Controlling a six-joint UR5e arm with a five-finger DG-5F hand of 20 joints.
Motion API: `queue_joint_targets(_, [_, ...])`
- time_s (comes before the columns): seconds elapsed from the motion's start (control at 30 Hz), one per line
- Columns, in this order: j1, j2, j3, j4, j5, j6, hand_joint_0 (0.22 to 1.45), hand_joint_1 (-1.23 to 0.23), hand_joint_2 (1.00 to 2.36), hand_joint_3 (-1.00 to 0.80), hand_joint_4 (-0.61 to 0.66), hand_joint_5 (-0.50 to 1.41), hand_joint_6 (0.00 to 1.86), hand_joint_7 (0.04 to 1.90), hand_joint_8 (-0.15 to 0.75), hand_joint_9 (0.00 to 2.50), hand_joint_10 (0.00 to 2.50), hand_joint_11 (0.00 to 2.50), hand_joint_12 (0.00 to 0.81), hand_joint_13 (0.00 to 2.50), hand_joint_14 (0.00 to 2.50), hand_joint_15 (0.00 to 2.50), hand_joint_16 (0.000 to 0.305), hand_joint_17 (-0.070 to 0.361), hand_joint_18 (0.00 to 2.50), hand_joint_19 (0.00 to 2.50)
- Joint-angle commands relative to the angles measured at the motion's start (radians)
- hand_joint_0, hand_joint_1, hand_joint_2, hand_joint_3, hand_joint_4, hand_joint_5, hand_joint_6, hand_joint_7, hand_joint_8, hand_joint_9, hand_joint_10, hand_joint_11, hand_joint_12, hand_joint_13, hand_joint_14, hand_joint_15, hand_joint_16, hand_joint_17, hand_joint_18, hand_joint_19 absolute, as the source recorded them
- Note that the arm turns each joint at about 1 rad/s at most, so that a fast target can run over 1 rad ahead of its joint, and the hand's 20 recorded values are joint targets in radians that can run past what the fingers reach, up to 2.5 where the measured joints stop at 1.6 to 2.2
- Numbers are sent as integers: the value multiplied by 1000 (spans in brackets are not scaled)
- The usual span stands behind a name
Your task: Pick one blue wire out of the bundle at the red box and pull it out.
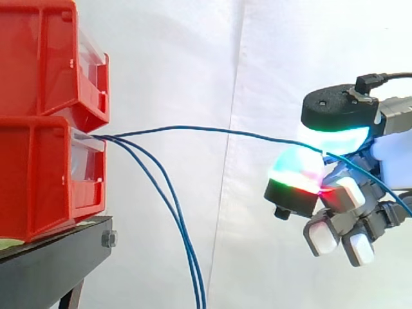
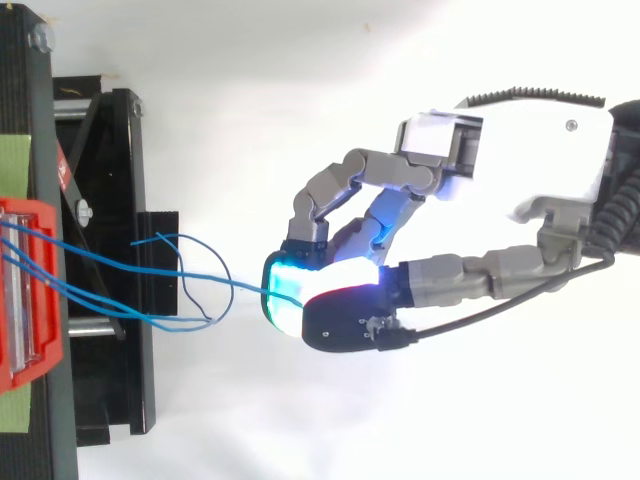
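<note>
Hand (image 2: 520, 150) clamped on one blue wire (image 1: 212, 129).
Glowing fingertips pinch it well clear of the lower red box (image 1: 38, 180); it stretches nearly level from box rightward to hand, while the other blue wires (image 1: 193, 273) droop.

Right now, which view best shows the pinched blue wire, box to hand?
Side view: the blue wire runs unbroken from the red box to the hand pinching it, clear of two hanging wires. Top view shows it crossing those wires.
</note>
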Motion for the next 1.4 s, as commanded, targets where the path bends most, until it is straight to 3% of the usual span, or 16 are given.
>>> queue_joint_targets(0.0, [0, 1, 0, 0, -1, 0, 507, -668, 1456, 9, 138, -159, 903, 857, 437, 1069, 13, 751, 521, 884, 12, 441, 77, 173, 911, 465])
queue_joint_targets(0.9, [0, -2, 0, 0, 1, 0, 515, -691, 1413, 8, 149, -162, 904, 857, 434, 1060, 12, 754, 521, 885, 12, 441, 77, 173, 912, 465])
queue_joint_targets(1.2, [0, -2, 0, 0, 1, 0, 555, -728, 1199, 47, 213, -174, 914, 833, 431, 1038, 13, 759, 516, 877, 12, 451, 76, 172, 899, 471])
queue_joint_targets(1.33, [0, 1, 0, 0, -1, 0, 582, -747, 1000, 31, 245, -178, 916, 873, 425, 1027, 14, 756, 513, 872, 13, 462, 76, 171, 882, 486])
queue_joint_targets(1.37, [0, -2, 0, 0, 1, 0, 564, -737, 1006, -25, 248, -179, 916, 888, 422, 1022, 13, 758, 512, 868, 13, 454, 75, 170, 874, 478])
